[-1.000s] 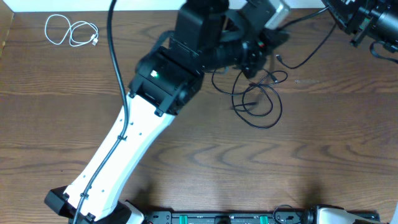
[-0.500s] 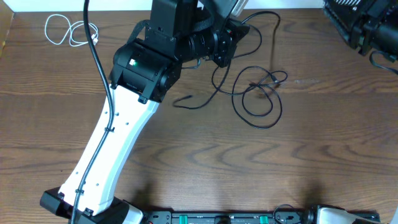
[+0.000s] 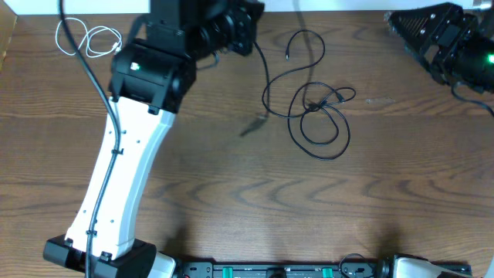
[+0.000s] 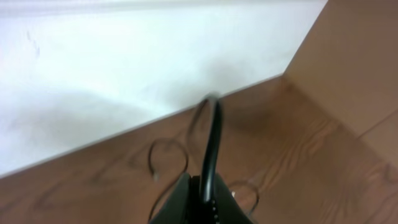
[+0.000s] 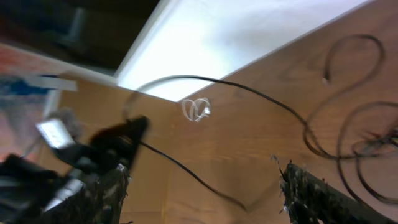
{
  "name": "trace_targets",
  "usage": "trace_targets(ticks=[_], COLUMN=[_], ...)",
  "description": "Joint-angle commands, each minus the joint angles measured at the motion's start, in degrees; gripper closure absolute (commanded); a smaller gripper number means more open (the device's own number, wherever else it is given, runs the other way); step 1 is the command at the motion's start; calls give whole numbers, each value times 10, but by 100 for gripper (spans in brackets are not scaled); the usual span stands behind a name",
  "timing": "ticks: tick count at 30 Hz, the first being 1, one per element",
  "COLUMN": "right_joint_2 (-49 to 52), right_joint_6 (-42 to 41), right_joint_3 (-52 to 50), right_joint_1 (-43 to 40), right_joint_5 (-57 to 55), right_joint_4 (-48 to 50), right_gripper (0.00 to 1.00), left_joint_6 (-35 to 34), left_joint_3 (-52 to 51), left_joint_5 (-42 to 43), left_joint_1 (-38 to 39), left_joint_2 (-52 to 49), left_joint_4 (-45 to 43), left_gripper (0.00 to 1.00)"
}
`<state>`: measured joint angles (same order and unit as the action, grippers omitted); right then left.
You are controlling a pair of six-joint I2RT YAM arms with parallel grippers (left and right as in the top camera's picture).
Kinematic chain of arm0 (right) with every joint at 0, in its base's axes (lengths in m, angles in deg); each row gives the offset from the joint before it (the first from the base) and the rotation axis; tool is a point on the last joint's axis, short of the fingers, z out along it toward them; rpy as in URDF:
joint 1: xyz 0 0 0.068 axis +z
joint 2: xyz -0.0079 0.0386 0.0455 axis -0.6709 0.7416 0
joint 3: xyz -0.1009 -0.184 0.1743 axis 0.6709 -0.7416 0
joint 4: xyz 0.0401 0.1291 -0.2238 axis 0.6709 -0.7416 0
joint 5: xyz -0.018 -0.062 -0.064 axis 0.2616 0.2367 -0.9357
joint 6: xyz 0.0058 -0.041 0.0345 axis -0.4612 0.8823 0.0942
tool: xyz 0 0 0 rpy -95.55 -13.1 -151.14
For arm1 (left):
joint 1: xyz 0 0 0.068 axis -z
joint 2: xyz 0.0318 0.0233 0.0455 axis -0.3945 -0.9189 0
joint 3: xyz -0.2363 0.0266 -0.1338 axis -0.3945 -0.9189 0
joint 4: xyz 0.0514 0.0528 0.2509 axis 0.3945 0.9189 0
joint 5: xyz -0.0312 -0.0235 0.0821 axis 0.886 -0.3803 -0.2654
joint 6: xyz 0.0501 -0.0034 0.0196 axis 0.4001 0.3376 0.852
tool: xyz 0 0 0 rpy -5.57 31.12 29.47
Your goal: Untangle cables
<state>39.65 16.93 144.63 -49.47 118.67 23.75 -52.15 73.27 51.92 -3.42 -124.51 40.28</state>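
A black cable (image 4: 213, 130) is pinched in the closed left gripper (image 4: 200, 186), left of the tangle (image 3: 320, 116) on the table. The right gripper (image 5: 205, 199) is spread wide and empty, right of the tangle. The white cable (image 3: 89, 38) is coiled far left of it.

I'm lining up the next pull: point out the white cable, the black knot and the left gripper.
white cable (image 3: 87, 38): overhead, where its two loops meet.
black knot (image 3: 312, 105): overhead, the crossing of strands.
left gripper (image 4: 202, 186): left wrist, between fingertips shut on a black cable (image 4: 213, 137).
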Motion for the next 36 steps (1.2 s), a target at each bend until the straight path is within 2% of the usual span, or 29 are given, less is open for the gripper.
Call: trace_targets(ticks=[1,6,13,26,29,36], right_joint_2=[-4,-4,-4,-4,-4,-4], right_joint_6=[30,39,61,77,104,118], right_joint_3=[2,2,2,2,2,2], right_joint_1=[-2,-1,-1,-1,-1,-1], right_joint_5=[-67,-100,-117,-126,-128,-128], right_joint_4=[-24,-48,-68,-103,-110,-123], right_gripper=[21,20,20,17,17,17], left_joint_6=[-21,-75,-140,-142,-142,-143], left_joint_3=[4,4,4,4,4,4], left_joint_5=[108,129,129,121,76,-101], left_joint_1=[-10,-10,-10,-46,-57,-78], left_joint_2=[33,59,92,94,87,72], left_joint_4=[-47,-127,-191,-190,-165,-81], left_gripper=[92,92,93,93,93,92])
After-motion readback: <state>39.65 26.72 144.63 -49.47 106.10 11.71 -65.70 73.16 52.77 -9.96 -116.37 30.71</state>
